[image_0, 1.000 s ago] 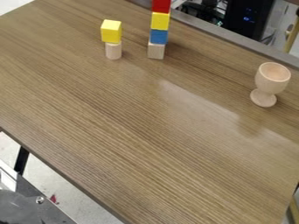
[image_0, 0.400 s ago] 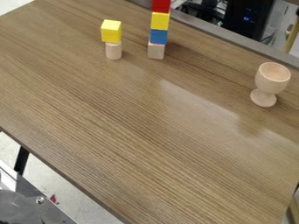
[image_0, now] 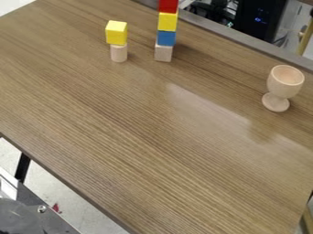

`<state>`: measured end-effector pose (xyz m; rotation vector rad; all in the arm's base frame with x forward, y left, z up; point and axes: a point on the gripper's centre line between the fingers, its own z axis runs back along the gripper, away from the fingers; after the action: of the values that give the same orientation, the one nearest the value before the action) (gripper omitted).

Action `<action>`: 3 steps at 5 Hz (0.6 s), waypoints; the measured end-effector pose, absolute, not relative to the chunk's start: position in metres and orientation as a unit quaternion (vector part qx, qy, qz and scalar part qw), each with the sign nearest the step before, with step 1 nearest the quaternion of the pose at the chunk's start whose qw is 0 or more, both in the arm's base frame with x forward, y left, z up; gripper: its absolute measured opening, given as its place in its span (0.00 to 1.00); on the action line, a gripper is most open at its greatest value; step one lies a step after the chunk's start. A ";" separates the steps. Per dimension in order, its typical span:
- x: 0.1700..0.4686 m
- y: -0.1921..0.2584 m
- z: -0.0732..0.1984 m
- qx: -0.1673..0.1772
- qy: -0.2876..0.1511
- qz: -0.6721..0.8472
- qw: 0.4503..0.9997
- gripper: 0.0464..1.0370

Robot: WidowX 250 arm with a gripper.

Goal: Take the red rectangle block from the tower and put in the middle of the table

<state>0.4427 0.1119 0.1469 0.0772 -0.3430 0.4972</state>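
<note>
Red block (image_0: 168, 6) sits atop the tower (image_0: 166, 38), right on the yellow block (image_0: 167, 22); the tabletop (image_0: 140, 137) middle is on my near side. Honestly can't tell my gripper's state or its bearing to the block.

Bright light, pale glare across tabletop (image_0: 140, 132), soft shadows

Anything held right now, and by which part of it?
That cannot be told; the red block sits on a yellow block, its upper end cut off by the view's edge.
</note>
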 end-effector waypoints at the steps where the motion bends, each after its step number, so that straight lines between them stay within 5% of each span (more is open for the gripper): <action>1: 0.448 0.108 0.158 0.039 -0.182 0.242 0.952 0.50; 3: 0.445 0.075 0.197 0.006 -0.219 0.212 0.952 0.50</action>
<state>0.4448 0.0747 0.1974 0.0132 -0.4457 0.4300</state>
